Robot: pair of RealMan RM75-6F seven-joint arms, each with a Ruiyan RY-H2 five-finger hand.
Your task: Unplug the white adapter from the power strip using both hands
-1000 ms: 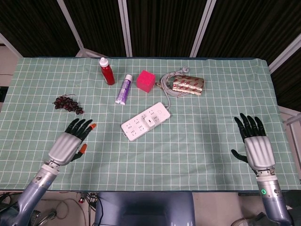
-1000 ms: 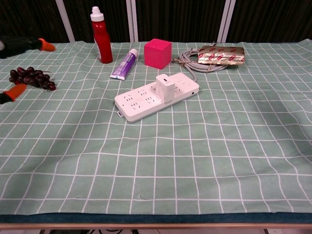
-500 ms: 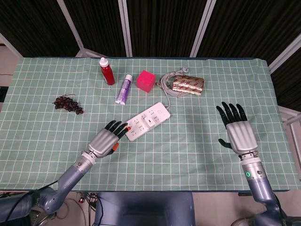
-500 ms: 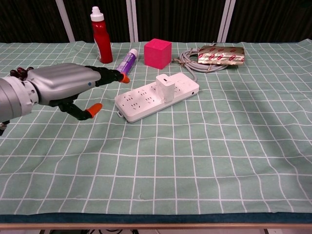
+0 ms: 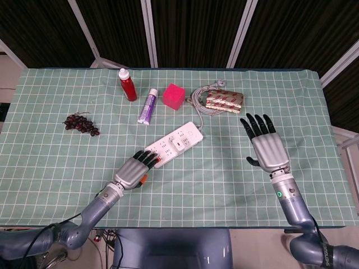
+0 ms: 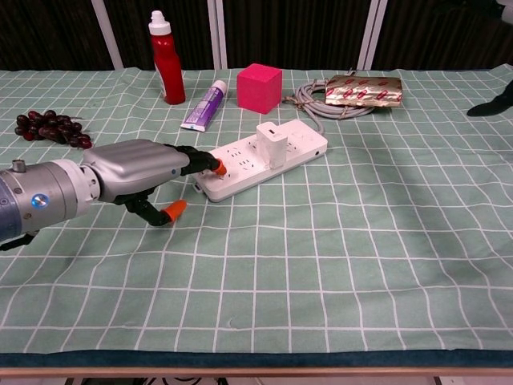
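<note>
The white adapter (image 6: pixel 271 145) was seen plugged upright into the power strip (image 6: pixel 240 172) at mid-table. The left hand (image 5: pixel 133 172) was laid flat, fingers extended and holding nothing, fingertips (image 6: pixel 210 162) on the strip's near end, probably to pin it down. The right hand (image 5: pixel 266 148) was held spread and empty, well apart to the right, likely reserved for pulling the adapter.
</note>
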